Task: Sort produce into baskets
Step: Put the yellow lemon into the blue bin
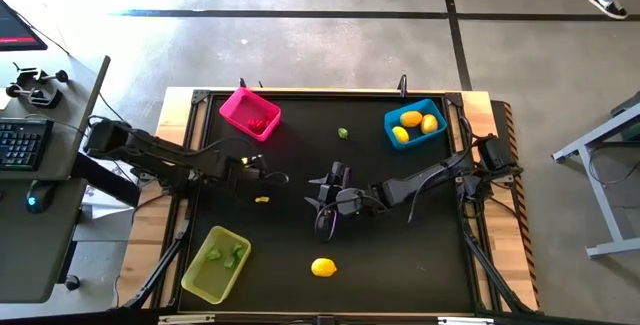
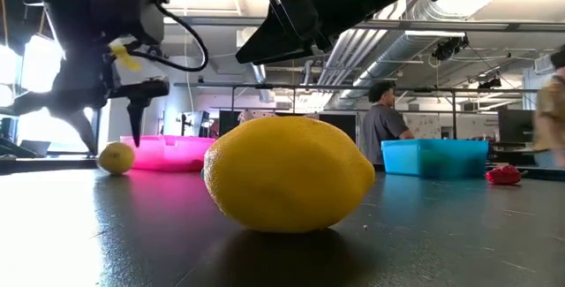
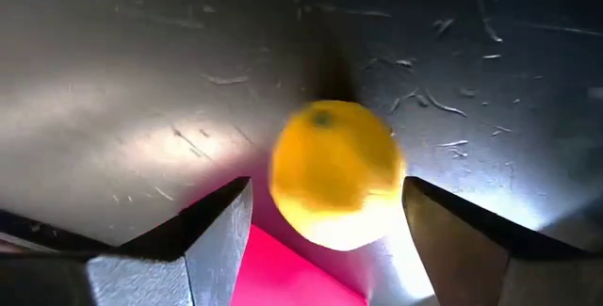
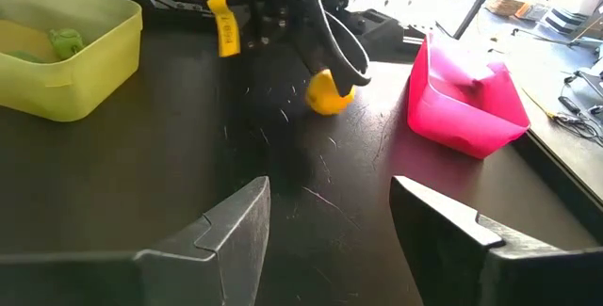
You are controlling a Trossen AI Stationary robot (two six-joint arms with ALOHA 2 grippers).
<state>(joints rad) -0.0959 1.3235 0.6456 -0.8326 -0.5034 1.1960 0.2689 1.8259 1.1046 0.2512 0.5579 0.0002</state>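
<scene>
Your left gripper [image 1: 266,178] hangs with its fingers spread wide over a small lemon [image 1: 262,200] that lies on the table [image 1: 400,255], just in front of the pink basket [image 1: 249,113]. Your right gripper [image 1: 318,197] waits mid-table, fingers parted and empty, with another lemon [image 1: 323,266] near the front edge.

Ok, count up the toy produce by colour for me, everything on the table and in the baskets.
Yellow lemons: 5, three in the blue basket, two loose
Red pieces: 2, one in the pink basket, one loose
Green pieces: 3, two apparently in the yellow-green basket
Total: 10
</scene>
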